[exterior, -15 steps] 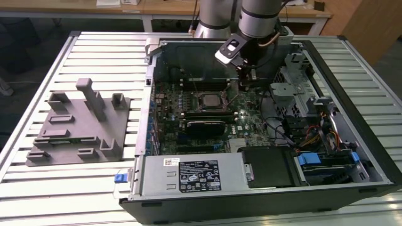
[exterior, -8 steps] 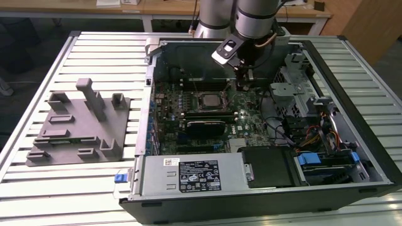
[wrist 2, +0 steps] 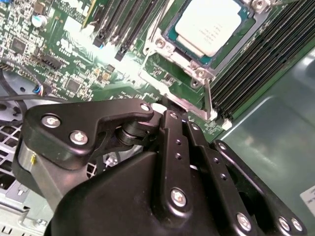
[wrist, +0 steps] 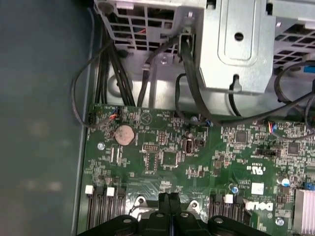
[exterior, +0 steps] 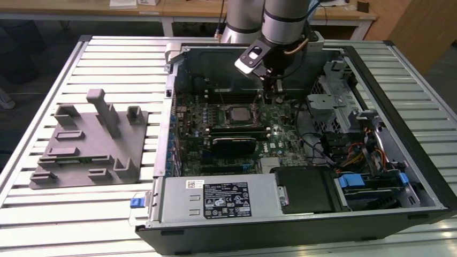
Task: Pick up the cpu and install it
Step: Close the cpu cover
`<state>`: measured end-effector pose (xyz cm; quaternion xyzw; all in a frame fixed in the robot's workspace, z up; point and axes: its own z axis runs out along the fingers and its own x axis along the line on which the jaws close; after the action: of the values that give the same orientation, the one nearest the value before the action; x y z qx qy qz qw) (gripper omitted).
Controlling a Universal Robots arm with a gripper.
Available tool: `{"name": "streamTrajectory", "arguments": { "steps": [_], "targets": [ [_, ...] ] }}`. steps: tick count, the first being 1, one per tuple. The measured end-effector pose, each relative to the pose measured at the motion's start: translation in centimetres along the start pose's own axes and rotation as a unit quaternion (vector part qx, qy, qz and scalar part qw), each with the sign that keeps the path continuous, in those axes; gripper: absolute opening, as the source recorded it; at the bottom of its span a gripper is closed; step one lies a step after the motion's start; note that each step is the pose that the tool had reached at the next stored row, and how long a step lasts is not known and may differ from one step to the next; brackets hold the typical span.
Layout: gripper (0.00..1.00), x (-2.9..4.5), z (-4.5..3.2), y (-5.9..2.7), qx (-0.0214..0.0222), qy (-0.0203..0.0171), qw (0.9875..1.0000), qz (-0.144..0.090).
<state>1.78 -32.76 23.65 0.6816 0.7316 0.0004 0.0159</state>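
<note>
Your black gripper [wrist: 170, 197], jaws closed on nothing, hangs just beside the metal-framed socket [wrist 2: 156, 49]. The small silvery-grey square cpu [wrist 2: 214, 24] already sits inside it; latching is unconfirmed.

Stands near-vertical with the grey arm [exterior: 284, 19], wrist [exterior: 280, 42] tilted slightly toward the exterior view's left. Points the black end effector [exterior: 274, 92] straight down, with both fingers [wrist: 165, 204] pressed flat together in the first wrist view.
</note>
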Motion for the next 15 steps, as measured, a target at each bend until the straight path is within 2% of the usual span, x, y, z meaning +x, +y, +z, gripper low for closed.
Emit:
{"name": "streamTrajectory", "arguments": {
  "steps": [15],
  "targets": [
    [0.11, 0.09, 0.72, -1.03, 0.0001, 0.0001, 1.0000, 0.000]
  ]
}}
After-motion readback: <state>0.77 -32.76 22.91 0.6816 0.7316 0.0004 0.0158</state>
